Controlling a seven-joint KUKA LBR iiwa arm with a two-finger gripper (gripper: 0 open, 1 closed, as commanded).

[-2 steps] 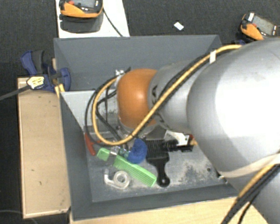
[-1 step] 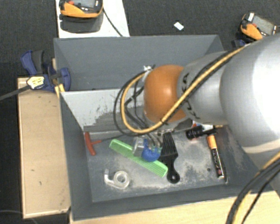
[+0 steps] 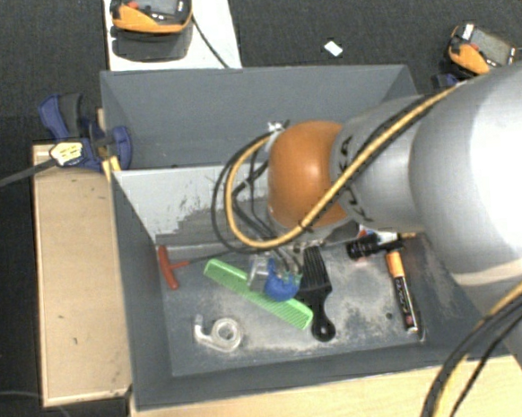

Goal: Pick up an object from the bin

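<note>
In the middle of the bin (image 3: 369, 320), the gripper (image 3: 280, 269) hangs low, directly above a small blue object (image 3: 281, 288) that rests against the green comb (image 3: 240, 281). How wide the gripper stands I cannot tell. The comb's long axis runs from upper left to lower right and a black brush (image 3: 318, 289) lies just beside on the right, so I think a straight descent is needed.

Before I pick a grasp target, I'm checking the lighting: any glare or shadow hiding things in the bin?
Camera view: bright glare whitens the bin's far-left wall; the floor is evenly lit, green comb and clear tape roll plain; the arm's orange cover hides the middle.
</note>
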